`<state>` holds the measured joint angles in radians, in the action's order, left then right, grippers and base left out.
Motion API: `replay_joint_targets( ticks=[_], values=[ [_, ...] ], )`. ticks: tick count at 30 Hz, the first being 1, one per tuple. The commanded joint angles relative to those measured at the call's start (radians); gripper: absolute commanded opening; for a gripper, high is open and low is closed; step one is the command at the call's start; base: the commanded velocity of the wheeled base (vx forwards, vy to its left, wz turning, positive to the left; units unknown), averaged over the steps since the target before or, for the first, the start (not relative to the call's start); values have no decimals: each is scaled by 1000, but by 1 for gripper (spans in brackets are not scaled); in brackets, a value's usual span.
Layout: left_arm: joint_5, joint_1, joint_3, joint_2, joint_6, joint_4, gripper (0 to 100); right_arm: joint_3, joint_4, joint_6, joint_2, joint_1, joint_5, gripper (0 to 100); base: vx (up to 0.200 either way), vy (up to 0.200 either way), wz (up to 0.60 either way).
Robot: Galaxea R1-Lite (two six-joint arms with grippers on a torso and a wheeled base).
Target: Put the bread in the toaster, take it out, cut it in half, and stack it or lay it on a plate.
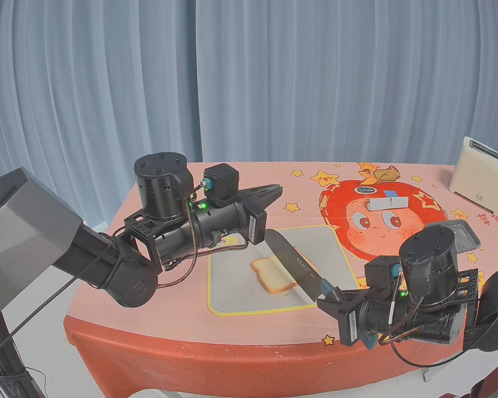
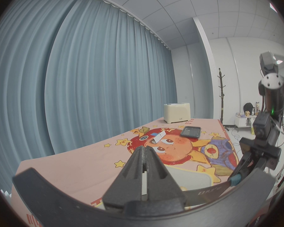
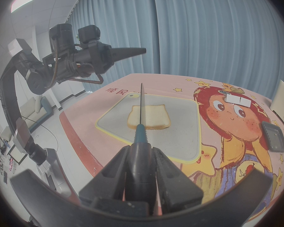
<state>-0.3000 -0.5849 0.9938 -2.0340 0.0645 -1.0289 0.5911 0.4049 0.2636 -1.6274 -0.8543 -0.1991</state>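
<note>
The right gripper clenches the knife, blade poised over the bread on the cutting board, likely aligning the halving cut, while the closed, empty left gripper is held up over the board's left part.

Three cameras on one table

The head view looks forward and down from high up onto the table, with the board near the middle and a curtain behind. The left wrist view sits close behind the left gripper and faces across the table toward the toaster. The right wrist view looks along the right gripper and its knife, close over the board. All three views share the board.
</note>
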Motion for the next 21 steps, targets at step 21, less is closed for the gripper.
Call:
replay_joint_targets(
  ticks=[21],
  values=[
    [-51,-18,-64,-41,49,-17,0,42,-43,-1,17,-3,-2,0,0,0,0]
  ],
)
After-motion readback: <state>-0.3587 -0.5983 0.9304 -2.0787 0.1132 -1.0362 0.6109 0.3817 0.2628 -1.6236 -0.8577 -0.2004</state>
